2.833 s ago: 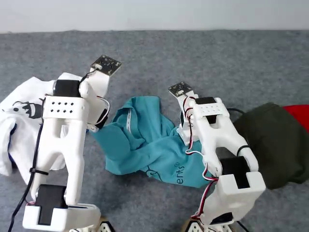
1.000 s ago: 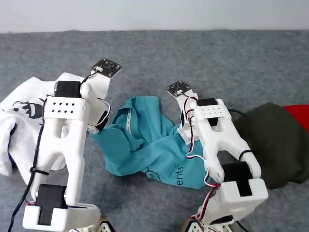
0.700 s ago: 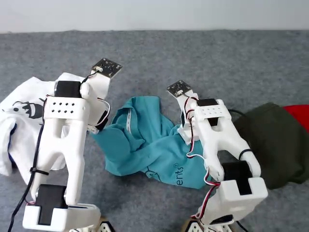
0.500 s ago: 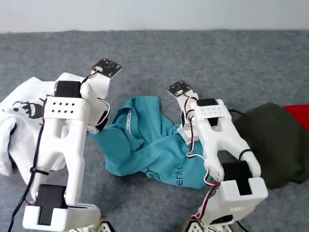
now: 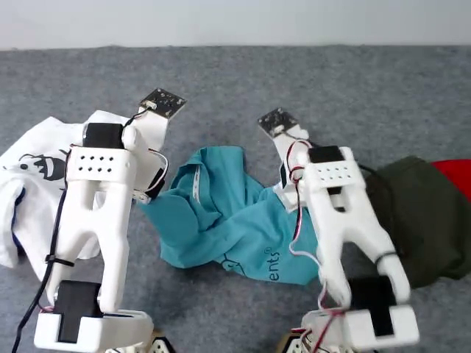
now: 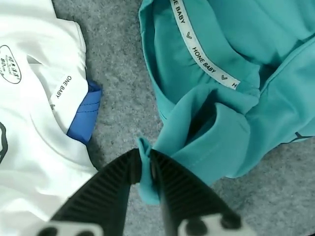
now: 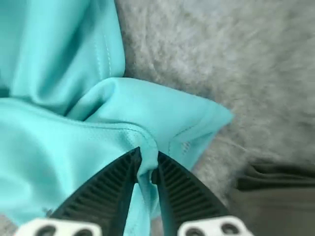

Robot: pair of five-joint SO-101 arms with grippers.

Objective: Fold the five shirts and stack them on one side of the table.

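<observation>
I count five shirts on the counter (image 5: 331, 81): one white shirt (image 5: 29, 165), one teal shirt (image 5: 221, 220), one dark green shirt (image 5: 423, 213), one red shirt (image 5: 455, 173) at the edge, and one blue shirt (image 6: 84, 115) peeking from the white one. Two claws too: left claw (image 6: 145, 169) and right claw (image 7: 146, 169)

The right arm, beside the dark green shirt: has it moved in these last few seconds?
The right arm lifted a little, with the right pincer shut on the teal shirt. The left arm, the left pincer pinching the same shirt, the white shirt and the dark green shirt stayed put.
</observation>
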